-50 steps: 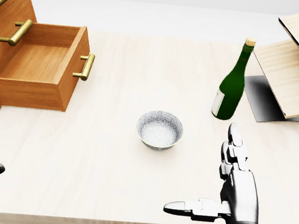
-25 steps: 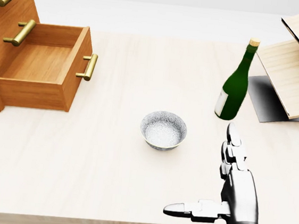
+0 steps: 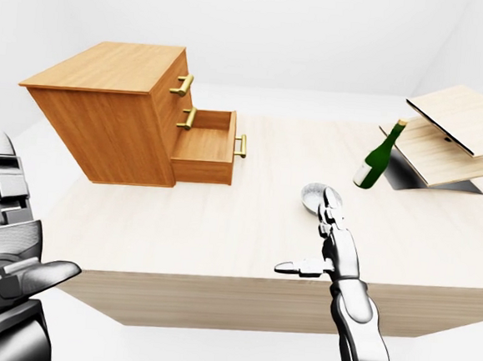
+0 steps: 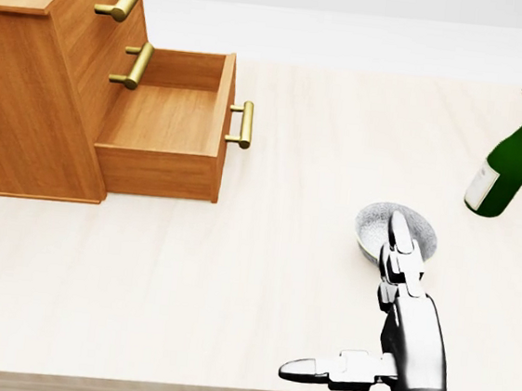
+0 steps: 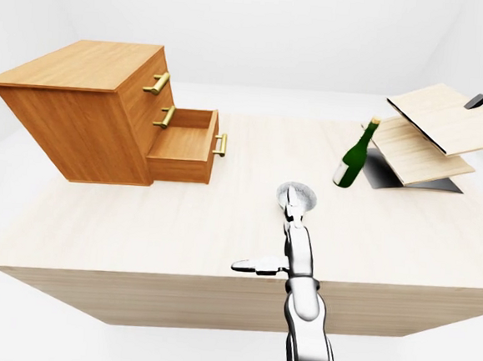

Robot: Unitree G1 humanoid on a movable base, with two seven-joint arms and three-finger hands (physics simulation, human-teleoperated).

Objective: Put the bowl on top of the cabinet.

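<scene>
Our left hand looms at the left-eye view's left edge, cut off, its grip impossible to judge, beside the wooden cabinet with its lowest drawer pulled out. On the table, the patterned bowl sits partly hidden behind our right hand, fingers spread wide, empty. The green wine bottle carries a pale label we cannot read.

Silver bowl upright on table, wooden cabinet top bare
</scene>
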